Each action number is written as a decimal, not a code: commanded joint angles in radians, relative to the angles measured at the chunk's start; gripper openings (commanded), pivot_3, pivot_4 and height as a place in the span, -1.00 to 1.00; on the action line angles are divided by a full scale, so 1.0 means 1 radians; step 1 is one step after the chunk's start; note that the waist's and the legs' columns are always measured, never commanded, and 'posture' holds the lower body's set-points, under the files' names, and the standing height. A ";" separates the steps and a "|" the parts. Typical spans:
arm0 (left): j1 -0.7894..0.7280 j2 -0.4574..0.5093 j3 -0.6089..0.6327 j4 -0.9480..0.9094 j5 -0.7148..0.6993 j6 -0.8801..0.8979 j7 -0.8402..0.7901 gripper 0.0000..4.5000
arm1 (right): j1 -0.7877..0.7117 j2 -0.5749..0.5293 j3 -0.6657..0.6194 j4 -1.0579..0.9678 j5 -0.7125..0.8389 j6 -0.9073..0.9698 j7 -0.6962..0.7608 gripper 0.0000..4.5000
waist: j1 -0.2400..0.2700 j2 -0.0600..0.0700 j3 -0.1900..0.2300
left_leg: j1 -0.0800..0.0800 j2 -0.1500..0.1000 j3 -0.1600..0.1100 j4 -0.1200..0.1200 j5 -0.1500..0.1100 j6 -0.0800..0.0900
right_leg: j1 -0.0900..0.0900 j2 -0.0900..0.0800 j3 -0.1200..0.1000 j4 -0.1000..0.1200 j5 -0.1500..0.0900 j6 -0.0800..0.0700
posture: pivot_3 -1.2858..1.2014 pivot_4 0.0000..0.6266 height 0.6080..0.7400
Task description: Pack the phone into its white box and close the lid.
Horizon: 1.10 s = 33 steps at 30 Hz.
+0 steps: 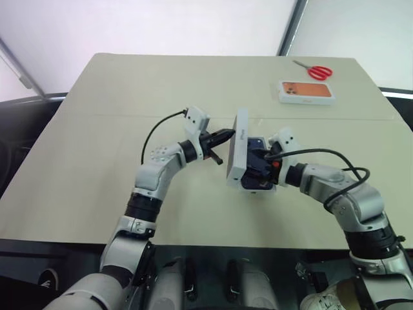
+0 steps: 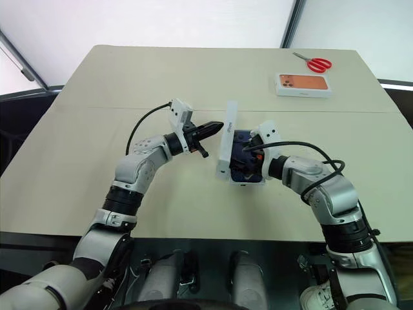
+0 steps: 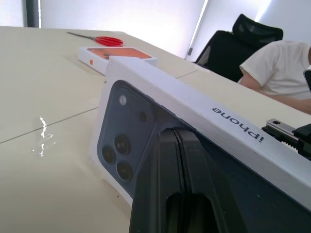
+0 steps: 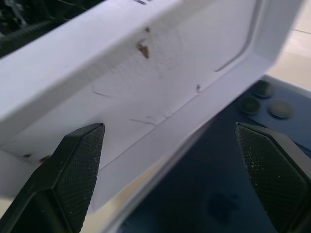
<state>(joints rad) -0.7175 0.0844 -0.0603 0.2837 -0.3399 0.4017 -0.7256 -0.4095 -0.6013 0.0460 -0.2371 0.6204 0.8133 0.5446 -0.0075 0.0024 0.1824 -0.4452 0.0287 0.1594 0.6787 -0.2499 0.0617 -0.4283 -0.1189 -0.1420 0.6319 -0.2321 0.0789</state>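
Phone (image 2: 244, 147) lies in the white box (image 2: 248, 179); lid (image 2: 224, 147) stands tilted over it, propped by closed left gripper (image 2: 216, 125); open right gripper (image 2: 240, 161) waits; next, lower the lid squarely

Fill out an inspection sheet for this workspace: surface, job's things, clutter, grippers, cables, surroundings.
Surface: beige table, a seam line running across it.
Job's things: lid stands on edge, tilted over the white box; the phone lies in the box, camera side up.
Clutter: red scissors and an orange-phone box at the far right of the table.
Grippers: left gripper shut, its tip against the lid's outer face; right gripper open, jaws either side of the lid's lower edge.
Cables: black cables along both forearms.
Surroundings: a seated person, a black chair.
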 commanded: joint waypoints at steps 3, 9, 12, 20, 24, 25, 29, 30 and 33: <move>-0.018 -0.010 0.004 -0.023 -0.011 -0.009 -0.005 -1.00 | -0.021 -0.007 0.011 -0.027 -0.077 -0.061 0.030 0.98 | 0.000 0.000 0.000 | 0.000 0.000 0.000 0.001 -0.001 0.001 | 0.000 0.000 0.000 0.000 0.000 0.000 | 0.03 -0.52 0.96; 0.000 -0.030 -0.021 -0.049 -0.008 0.000 -0.004 -1.00 | -0.084 -0.083 -0.031 0.135 -0.227 -0.175 0.031 0.98 | 0.001 0.000 0.000 | -0.001 0.000 0.000 0.002 -0.001 0.001 | 0.000 0.000 0.000 0.000 0.000 0.000 | 0.03 -0.52 0.96; 0.006 -0.036 -0.024 -0.053 -0.006 0.000 -0.003 -1.00 | -0.141 -0.102 -0.055 0.206 -0.253 -0.213 0.043 0.98 | -0.001 0.000 0.000 | -0.001 -0.001 0.001 0.002 -0.001 0.001 | 0.000 0.000 0.000 0.000 0.000 0.000 | 0.03 -0.52 0.96; 0.005 -0.044 -0.030 -0.056 -0.008 0.003 0.006 -1.00 | -0.196 -0.195 -0.010 0.344 -0.466 -0.350 0.058 0.98 | -0.001 0.000 0.000 | 0.000 0.000 0.001 0.003 0.000 0.001 | 0.000 0.000 0.000 0.000 0.000 0.000 | 0.03 -0.52 0.96; 0.012 -0.049 -0.033 -0.048 -0.002 -0.002 0.014 -1.00 | -0.214 -0.262 0.005 0.460 -0.594 -0.445 0.024 0.98 | -0.001 0.000 0.000 | 0.000 0.000 0.001 0.003 0.000 0.001 | 0.001 0.000 0.000 0.000 0.000 0.001 | 0.03 -0.52 0.96; 0.015 -0.048 -0.033 -0.049 -0.002 -0.002 0.014 -1.00 | -0.221 -0.251 -0.012 0.469 -0.582 -0.436 0.024 0.98 | -0.003 0.000 0.000 | 0.000 0.000 0.001 0.003 0.000 0.001 | 0.001 0.000 0.000 0.000 0.000 0.001 | 0.03 -0.52 0.96; 0.025 -0.033 -0.029 -0.060 0.000 -0.003 0.012 -1.00 | -0.193 -0.209 -0.036 0.384 -0.510 -0.409 0.101 0.98 | -0.008 0.000 0.000 | 0.000 0.001 0.002 0.003 0.000 -0.001 | 0.001 0.001 0.000 0.001 0.000 0.001 | 0.03 -0.52 0.96; 0.027 -0.025 -0.026 -0.065 0.001 -0.004 0.012 -1.00 | -0.182 -0.200 -0.036 0.354 -0.502 -0.404 0.115 0.98 | -0.008 0.000 0.000 | 0.001 0.002 0.002 0.003 0.001 -0.001 | 0.001 0.001 0.000 0.001 0.000 0.001 | 0.03 -0.52 0.96; 0.030 0.010 -0.017 -0.074 -0.001 0.015 0.008 -1.00 | -0.141 -0.181 -0.047 0.277 -0.459 -0.389 0.168 0.62 | -0.005 0.000 0.000 | 0.001 0.002 0.002 0.002 0.001 -0.001 | 0.001 0.001 0.000 0.001 0.000 0.001 | 0.03 -0.52 0.96</move>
<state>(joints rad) -0.6833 0.0786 -0.0950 0.2516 -0.3363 0.4129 -0.7153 -0.5550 -0.7788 0.0296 0.0996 0.1337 0.4171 0.6874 -0.0124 0.0028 0.1825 -0.4444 0.0311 0.1610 0.6813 -0.2492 0.0603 -0.4278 -0.1181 -0.1419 0.6330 -0.2320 0.0795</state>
